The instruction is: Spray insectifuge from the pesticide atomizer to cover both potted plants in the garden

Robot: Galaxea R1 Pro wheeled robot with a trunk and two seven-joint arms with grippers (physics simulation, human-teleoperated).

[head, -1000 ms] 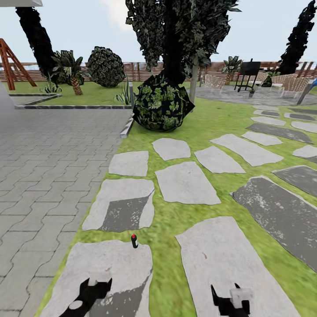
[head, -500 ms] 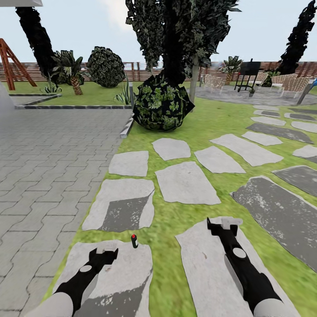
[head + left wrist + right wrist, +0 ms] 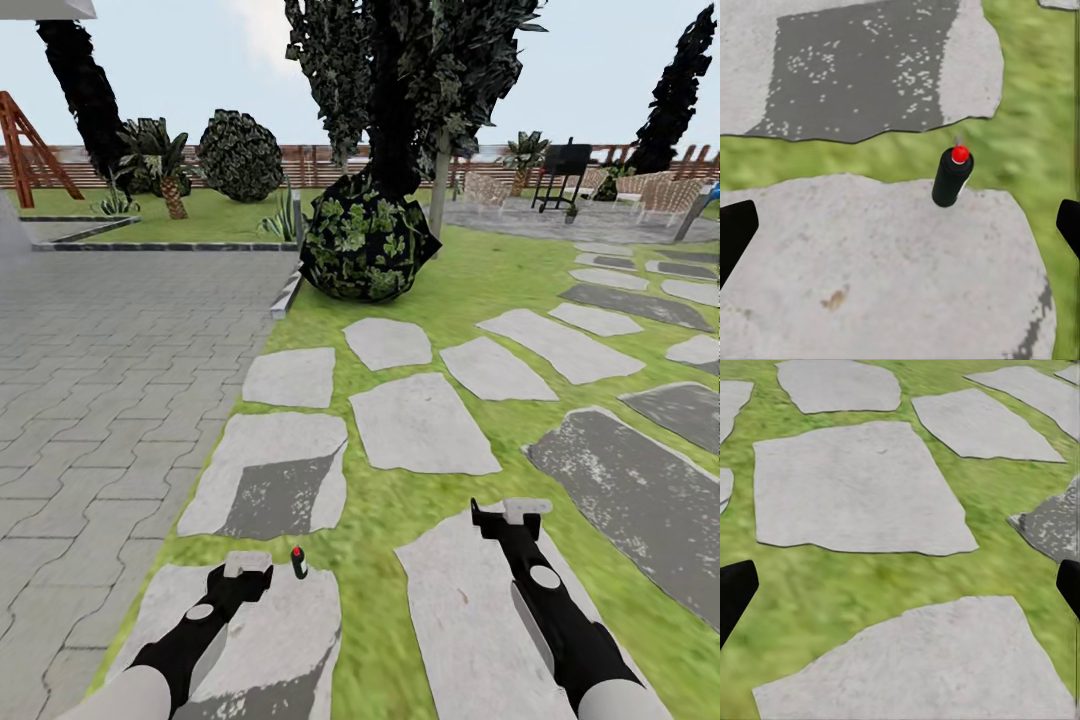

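Observation:
The pesticide atomizer [image 3: 299,562], a slim dark bottle with a red top, stands upright at the far edge of a stepping stone [image 3: 250,640] in the garden lawn [image 3: 385,510]. My left gripper [image 3: 247,572] hovers just left of it, open and empty. In the left wrist view the atomizer [image 3: 951,177] stands ahead between the spread black fingertips [image 3: 735,232], nearer the other one. My right gripper [image 3: 510,515] is open over the neighbouring stone, and its fingertips [image 3: 735,594] frame grass and stone. I cannot make out the potted plants at this distance.
Grey paving [image 3: 100,380] runs along the left. A dark round bush [image 3: 368,240] and a tree trunk stand ahead. Stepping stones [image 3: 420,425] lead toward a stone patio with a black grill [image 3: 560,170] and the wooden fence [image 3: 310,165] behind.
Both arms have stretched forward into view since a second ago. The view has since shifted slightly, and the atomizer now sits closer beside the left gripper.

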